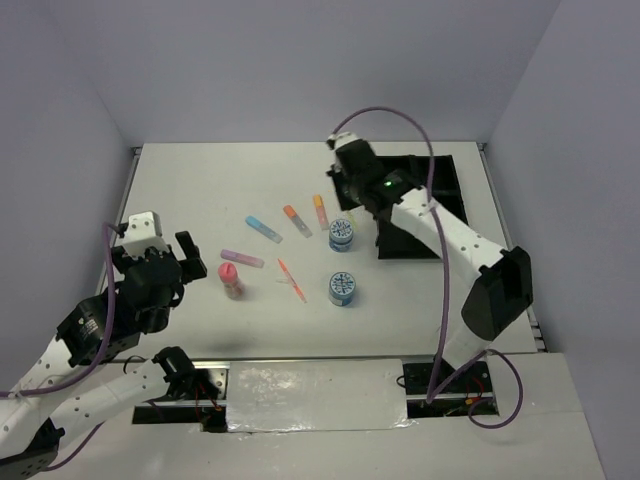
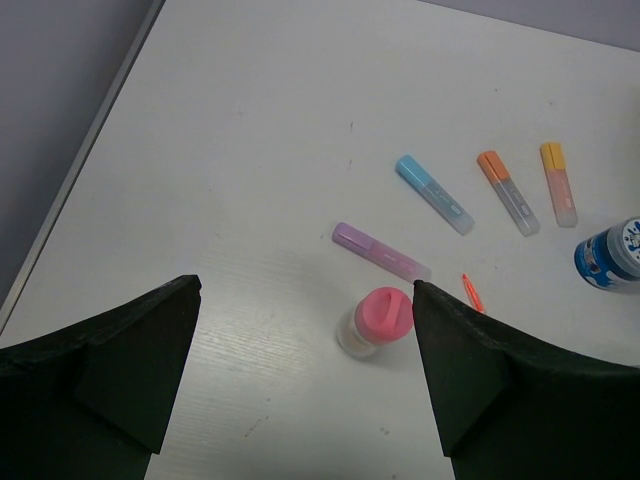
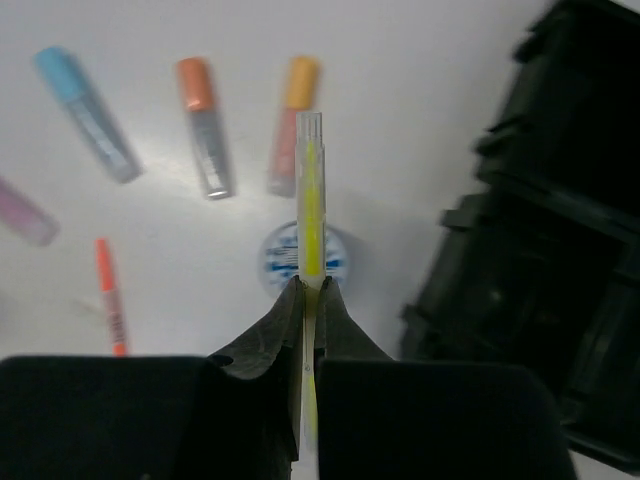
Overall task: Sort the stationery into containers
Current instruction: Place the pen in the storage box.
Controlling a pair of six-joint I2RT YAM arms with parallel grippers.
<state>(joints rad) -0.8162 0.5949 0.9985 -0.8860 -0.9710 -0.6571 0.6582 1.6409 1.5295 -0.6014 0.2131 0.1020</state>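
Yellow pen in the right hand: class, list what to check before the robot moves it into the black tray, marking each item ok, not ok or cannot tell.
1. Thin yellow pen gripped by the right hand: ok, fingers shut on it.
2. Pen pointing straight out of the hand, not skewed: ok.
3. Black compartmented plastic tray close by: ok, just to the right of the hand.
4. Receiving compartment free of items: cannot tell, dark and blurred.
5. Left hand out of the way: ok, open, at the table's left side near the pink-capped bottle.
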